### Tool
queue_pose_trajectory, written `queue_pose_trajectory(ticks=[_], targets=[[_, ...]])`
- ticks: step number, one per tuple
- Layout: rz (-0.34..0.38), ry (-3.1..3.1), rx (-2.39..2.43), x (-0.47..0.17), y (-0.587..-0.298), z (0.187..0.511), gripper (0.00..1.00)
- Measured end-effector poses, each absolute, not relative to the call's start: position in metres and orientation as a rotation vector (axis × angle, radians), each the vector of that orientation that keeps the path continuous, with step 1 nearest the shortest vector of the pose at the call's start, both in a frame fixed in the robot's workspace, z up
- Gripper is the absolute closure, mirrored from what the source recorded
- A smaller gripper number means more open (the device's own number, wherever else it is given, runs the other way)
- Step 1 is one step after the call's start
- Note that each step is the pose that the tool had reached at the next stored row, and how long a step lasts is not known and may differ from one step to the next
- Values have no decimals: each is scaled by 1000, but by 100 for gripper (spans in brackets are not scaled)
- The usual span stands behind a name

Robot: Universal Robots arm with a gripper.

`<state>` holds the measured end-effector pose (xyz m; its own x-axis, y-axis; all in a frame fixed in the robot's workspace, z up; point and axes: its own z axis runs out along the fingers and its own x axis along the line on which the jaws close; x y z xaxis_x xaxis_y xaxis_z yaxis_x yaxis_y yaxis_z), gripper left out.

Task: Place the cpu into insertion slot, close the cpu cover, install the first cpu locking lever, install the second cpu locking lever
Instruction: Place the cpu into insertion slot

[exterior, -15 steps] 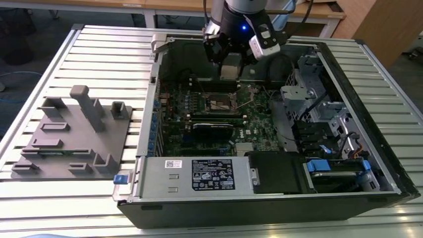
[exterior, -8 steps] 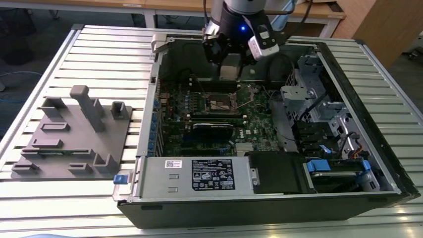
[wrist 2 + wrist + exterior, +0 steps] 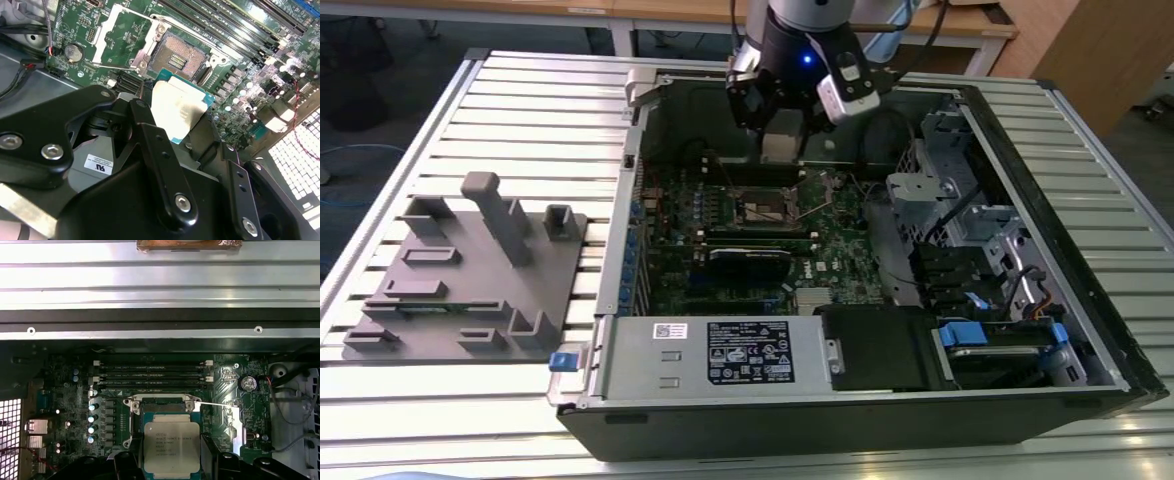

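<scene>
My gripper (image 3: 175,117) is shut on the cpu (image 3: 177,105), a flat square chip with a silver-grey top, its black fingers (image 3: 145,120) pressing on two opposite edges. The chip hangs just above and a little off the insertion slot (image 3: 180,55), whose dark contact field lies bare. The first wrist view has the cpu (image 3: 171,447) overlapping the slot's silvery rim (image 3: 162,402). Beside the slot, the cpu cover (image 3: 101,39) is swung open over the green board. A thin locking lever (image 3: 112,65) sticks out sideways, unlatched. In the exterior view the gripper (image 3: 781,145) hovers over the slot (image 3: 765,207).
The open computer case (image 3: 1067,330) lies on a slatted metal table (image 3: 534,100). Memory slots (image 3: 152,375) run beside the socket, and red wires (image 3: 47,30) and a coin battery (image 3: 74,51) are close by. A grey fixture block (image 3: 467,275) stands at the exterior view's left.
</scene>
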<state>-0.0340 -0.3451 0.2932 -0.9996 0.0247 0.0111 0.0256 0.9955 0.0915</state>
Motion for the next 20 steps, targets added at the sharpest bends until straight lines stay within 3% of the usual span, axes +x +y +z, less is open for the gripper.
queue_pose_trajectory(ticks=[20], targets=[[-144,-3128,-39,-34,-345,283,46]])
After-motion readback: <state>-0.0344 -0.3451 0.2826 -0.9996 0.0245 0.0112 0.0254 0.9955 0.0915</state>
